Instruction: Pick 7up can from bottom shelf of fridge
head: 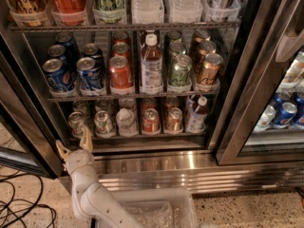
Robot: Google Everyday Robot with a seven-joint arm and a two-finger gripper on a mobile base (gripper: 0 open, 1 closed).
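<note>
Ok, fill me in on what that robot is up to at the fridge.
The robot is going after the 7up can in the fridge. Its arm comes up from the bottom left, and the pincer is open and empty, in front of the left end of the bottom shelf, just above the steel base. The can stands untouched in the front row of that shelf, a little up and to the right of the pincer. Nothing has been grasped yet.

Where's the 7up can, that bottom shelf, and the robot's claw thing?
7up can [77, 123]: camera view, front of its body.
bottom shelf [156, 136]: camera view, its front rail.
gripper [72, 140]: camera view, between its spread fingertips, below the shelf's left end.
</note>
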